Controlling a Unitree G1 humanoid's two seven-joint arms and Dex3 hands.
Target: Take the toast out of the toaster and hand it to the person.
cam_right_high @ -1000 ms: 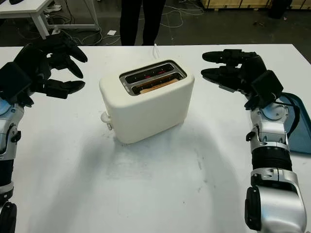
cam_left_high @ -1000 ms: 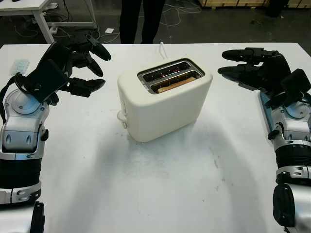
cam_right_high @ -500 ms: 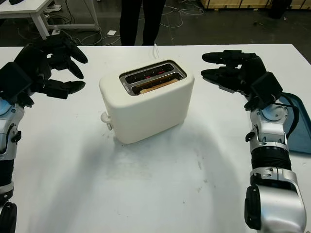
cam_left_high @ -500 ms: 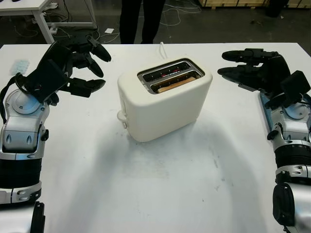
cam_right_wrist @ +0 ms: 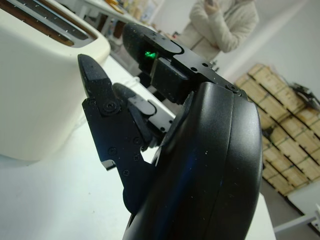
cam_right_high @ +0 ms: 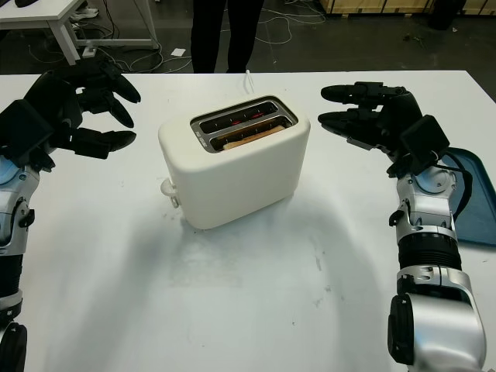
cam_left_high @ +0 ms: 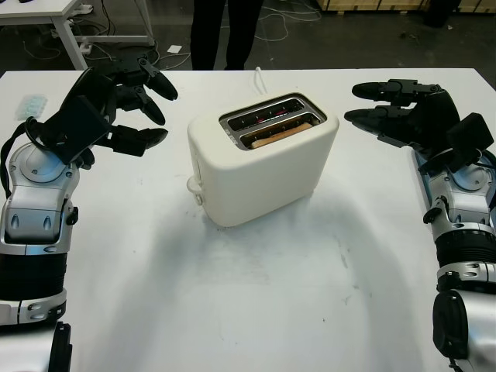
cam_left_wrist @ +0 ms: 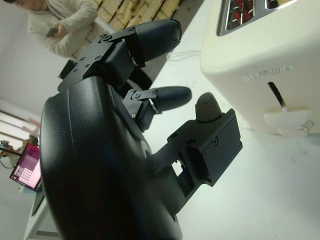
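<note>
Browned toast slice [cam_left_high: 280, 135] sunk in cream plastic toaster [cam_left_high: 260, 167], likely light and crumbly, best pinched at top edge; left hand [cam_left_high: 124, 97] nearly closed and right hand [cam_left_high: 399, 112] open, flanking, holding nothing.

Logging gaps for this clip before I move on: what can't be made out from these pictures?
- Slice of brown toast: just its top edge shows; the cream toaster hides the rest.
- Person behind the white table: head views cut them at the legs.
- Blue tray: cut by the frame edge, partly behind the right hand.
- Left hand: nearly closed beside the toaster.
</note>
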